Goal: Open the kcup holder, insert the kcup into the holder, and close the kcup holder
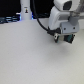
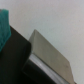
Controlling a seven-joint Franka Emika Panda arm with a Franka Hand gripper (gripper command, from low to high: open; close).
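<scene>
In the exterior view my gripper hangs low over the white table on the exterior view's right. The small green bits at its fingertips are parts of the gripper itself. The picture is too blurred to show whether the jaws hold anything. In the wrist view a teal patch shows at the picture's edge, part of my own gripper. Beside it is a black gripper finger with a grey flat pad. The holder does not show clearly in the exterior view.
The robot arm's white base column with a dark mark stands at the back on the exterior view's left, against dark clutter. A black cable loops down from the arm. The white table fills the foreground.
</scene>
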